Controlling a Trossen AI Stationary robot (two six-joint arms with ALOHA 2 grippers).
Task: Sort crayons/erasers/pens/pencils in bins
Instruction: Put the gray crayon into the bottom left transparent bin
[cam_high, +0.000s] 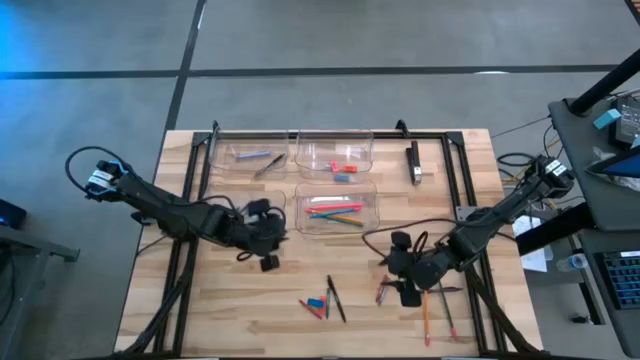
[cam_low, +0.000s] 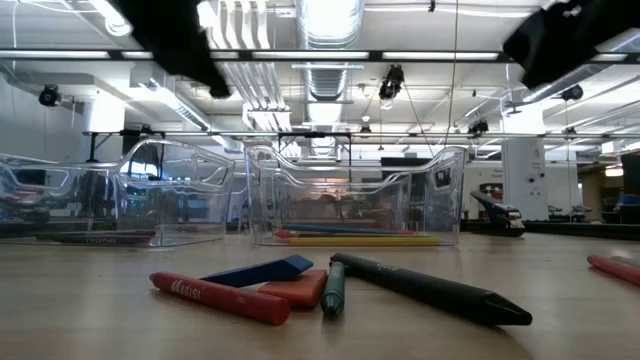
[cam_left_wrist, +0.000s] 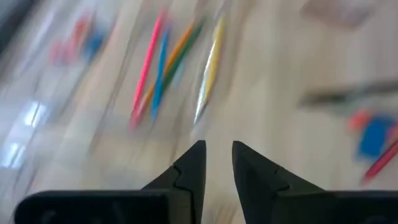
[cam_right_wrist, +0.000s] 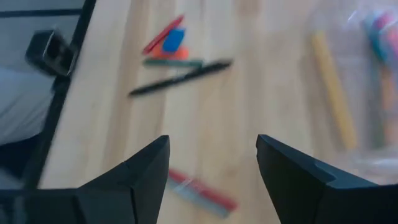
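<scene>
My left gripper (cam_high: 266, 243) hovers beside the pencil bin (cam_high: 338, 209), empty, with its fingers (cam_left_wrist: 217, 149) a narrow gap apart. That bin holds pink, blue, orange, green and yellow pencils (cam_left_wrist: 168, 68). My right gripper (cam_high: 404, 278) hangs partly open (cam_right_wrist: 211, 155) over the near right part of the table, above a red crayon (cam_right_wrist: 202, 190) lying flat on the wood. A loose cluster lies flat near the table's near edge: a red crayon (cam_low: 218, 296), a blue eraser (cam_low: 262, 271), an orange eraser (cam_low: 295, 289), a dark green stick (cam_low: 334, 288) and a black pen (cam_low: 430, 290).
At the far side one clear bin (cam_high: 255, 158) holds dark pens and another (cam_high: 336, 155) holds erasers. A black-and-silver bar (cam_high: 414, 163) lies on the table. Loose pencils (cam_high: 427, 320) lie near the right gripper. Dark frame rails run along the table's left, right and far sides.
</scene>
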